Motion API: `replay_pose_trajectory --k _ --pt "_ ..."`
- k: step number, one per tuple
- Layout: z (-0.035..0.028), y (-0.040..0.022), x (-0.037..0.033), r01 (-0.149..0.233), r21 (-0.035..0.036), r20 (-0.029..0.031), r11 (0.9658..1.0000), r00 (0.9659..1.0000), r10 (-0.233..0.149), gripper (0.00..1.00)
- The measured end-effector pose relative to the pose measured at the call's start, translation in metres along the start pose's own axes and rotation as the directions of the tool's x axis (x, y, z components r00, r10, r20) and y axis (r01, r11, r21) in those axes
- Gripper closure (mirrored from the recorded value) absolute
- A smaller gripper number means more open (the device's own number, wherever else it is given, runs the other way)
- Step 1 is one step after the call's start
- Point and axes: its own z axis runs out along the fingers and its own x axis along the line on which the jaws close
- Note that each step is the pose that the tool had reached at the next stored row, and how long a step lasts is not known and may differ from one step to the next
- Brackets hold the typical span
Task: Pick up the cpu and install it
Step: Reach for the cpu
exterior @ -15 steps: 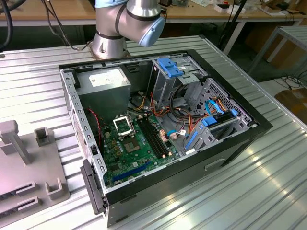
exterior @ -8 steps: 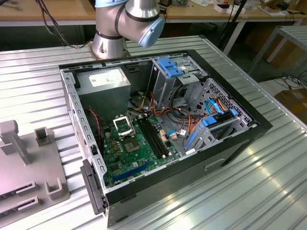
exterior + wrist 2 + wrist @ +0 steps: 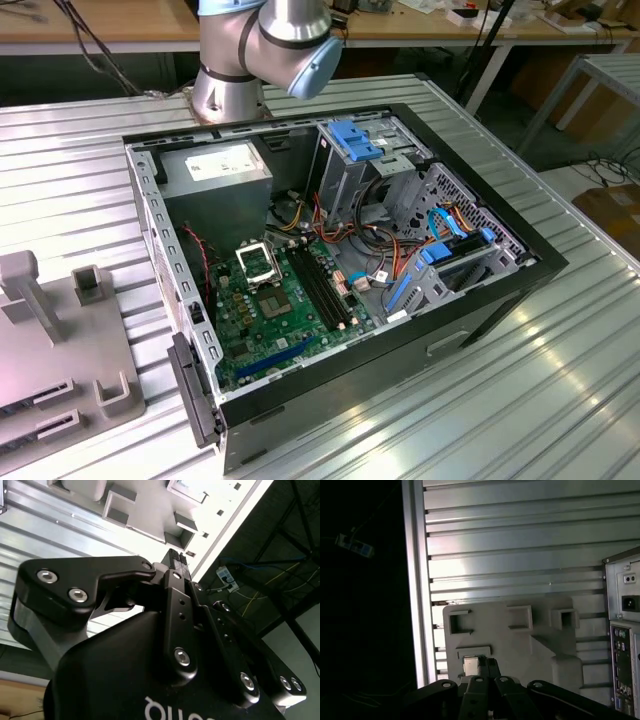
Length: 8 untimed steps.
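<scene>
Holder: grey moulded plastic block (image 3: 540, 645) with square pockets, on ribbed metal bench (image 3: 520, 555) | cpu (image 3: 470, 665): flat silver square lying in one pocket | hand (image 3: 488, 664): black, fingertips pinched narrow, well above the cpu | case (image 3: 400, 340): open black box holding green board (image 3: 265, 325), square socket frame (image 3: 258, 262), blue brackets (image 3: 355, 140).

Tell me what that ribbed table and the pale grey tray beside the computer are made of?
The table looks like bare aluminium: silvery, ribbed, with bright reflections. The grey tray seems matte plastic, possibly printed: dull, even colour, blocky moulded pockets.
</scene>
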Motion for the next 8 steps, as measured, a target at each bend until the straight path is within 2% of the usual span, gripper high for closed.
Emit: replay_pose_trajectory --k 2,3,8 --pt "0.0023 -0.0023 0.0047 0.0 -0.0003 0.0019 1.0 1.0 0.0 0.89" --pt "0.0048 -0.0057 0.0085 0.001 -0.0002 0.0025 1.0 1.0 -0.001 0.89" --pt "0.0117 -0.0193 0.0117 0.001 -0.0002 0.0025 1.0 1.0 -0.001 0.89"
